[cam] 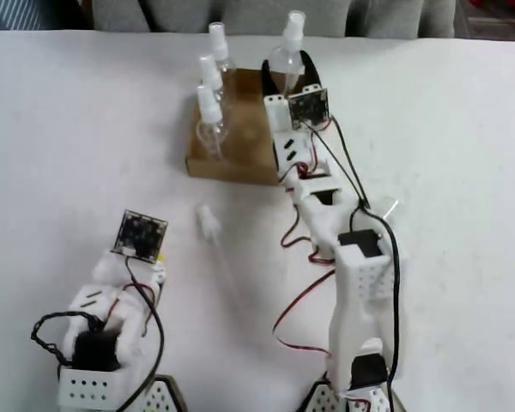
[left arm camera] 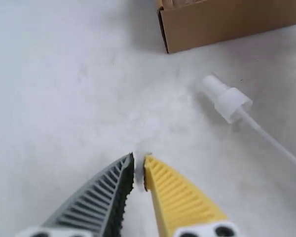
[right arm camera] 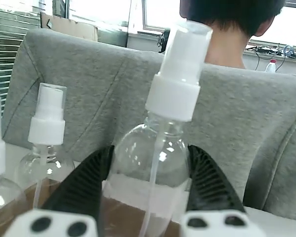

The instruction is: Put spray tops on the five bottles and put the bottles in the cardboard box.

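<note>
The right gripper (right arm camera: 148,170) grasps a capped bottle (cam: 287,53) upright at the far right corner of the cardboard box (cam: 240,159); three more capped bottles (cam: 209,112) stand along its left side; the left gripper (left arm camera: 139,170) hangs clenched and empty above the table (cam: 86,129); a loose spray top (left arm camera: 227,101) lies nearby, short of the box.

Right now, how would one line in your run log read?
right claw: holds bottle at box | left claw: shut, empty | three bottles: in box | spray top: loose on table
</note>
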`<state>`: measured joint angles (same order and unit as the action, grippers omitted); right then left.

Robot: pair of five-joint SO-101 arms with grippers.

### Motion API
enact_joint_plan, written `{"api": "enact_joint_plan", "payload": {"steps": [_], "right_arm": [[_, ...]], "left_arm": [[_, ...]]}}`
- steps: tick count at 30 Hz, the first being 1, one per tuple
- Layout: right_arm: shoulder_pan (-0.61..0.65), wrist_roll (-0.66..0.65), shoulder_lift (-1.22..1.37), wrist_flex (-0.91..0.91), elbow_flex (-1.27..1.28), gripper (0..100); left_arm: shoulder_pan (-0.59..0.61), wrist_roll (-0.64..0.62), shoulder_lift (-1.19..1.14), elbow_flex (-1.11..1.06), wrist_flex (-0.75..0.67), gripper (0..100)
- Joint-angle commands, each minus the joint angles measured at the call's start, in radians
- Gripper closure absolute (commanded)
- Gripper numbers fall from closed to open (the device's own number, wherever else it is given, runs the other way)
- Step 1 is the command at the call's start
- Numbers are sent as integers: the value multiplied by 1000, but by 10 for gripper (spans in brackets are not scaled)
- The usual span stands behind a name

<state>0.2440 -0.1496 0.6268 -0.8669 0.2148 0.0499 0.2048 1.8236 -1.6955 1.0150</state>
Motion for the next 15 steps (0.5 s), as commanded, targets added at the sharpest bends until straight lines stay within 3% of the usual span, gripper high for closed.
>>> {"api": "enact_joint_plan", "payload": {"steps": [1, 15], "right_arm": [[-19, 8, 13, 2, -92, 982], [-47, 8, 114, 4, -190, 982]], "left_arm": [[1, 12, 7, 2, -29, 943], [1, 12, 7, 2, -29, 943]]}}
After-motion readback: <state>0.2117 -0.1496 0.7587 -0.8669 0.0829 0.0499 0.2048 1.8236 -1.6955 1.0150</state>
